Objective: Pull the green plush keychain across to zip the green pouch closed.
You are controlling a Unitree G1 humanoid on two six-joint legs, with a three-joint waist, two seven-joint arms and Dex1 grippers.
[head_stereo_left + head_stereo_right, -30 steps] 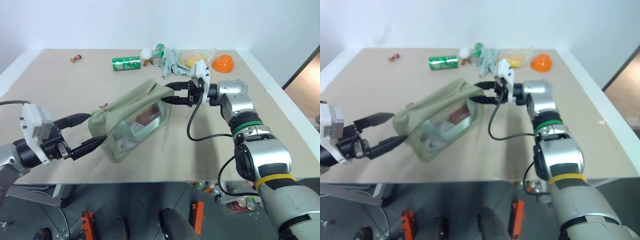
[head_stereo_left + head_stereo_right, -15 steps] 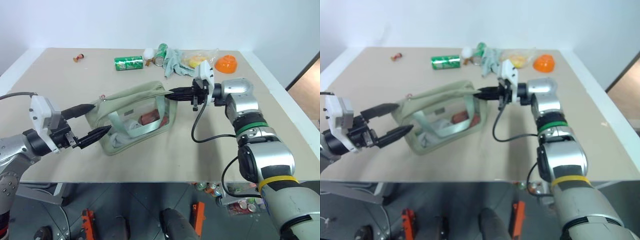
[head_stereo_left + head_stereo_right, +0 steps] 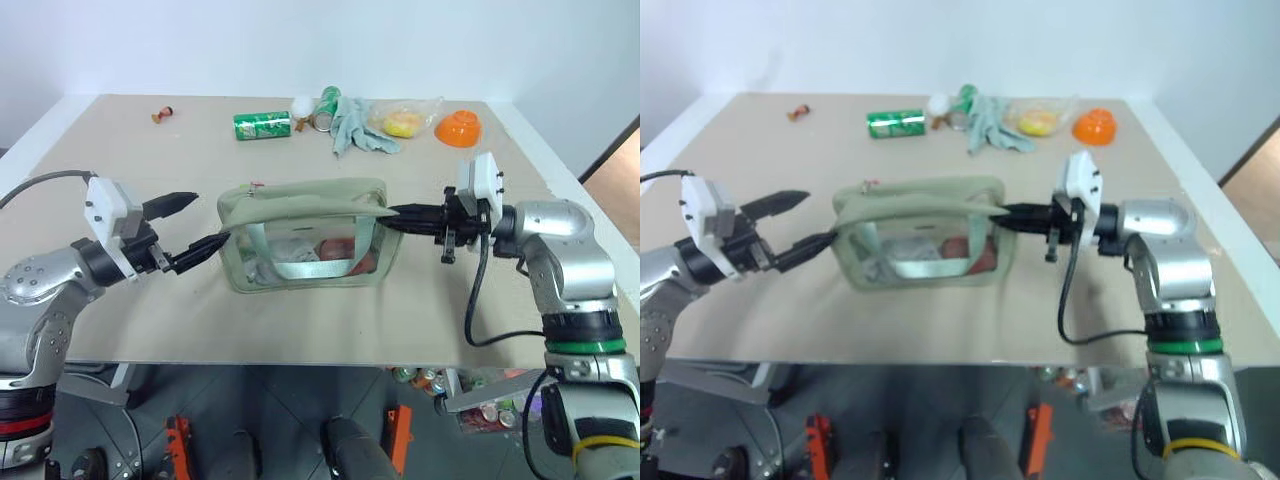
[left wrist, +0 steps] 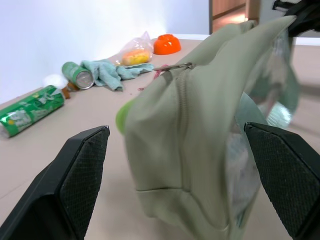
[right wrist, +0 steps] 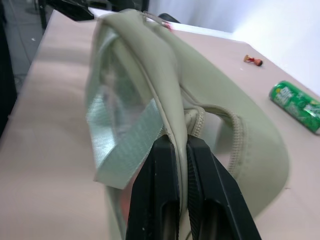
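Pouch (image 3: pixel 305 235) dragged right, keychain (image 4: pixel 121 116) half-hidden

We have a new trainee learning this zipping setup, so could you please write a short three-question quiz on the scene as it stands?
1. True or false: the right gripper is shut on the end of the green pouch.
2. The left gripper is: A) clamped on the pouch's handle, B) open at the pouch's other end, C) holding the green soda can.
3. Fill in: the green plush keychain sits at the pouch end nearer the ____ gripper.

Key: 1 true; 2 B; 3 left.
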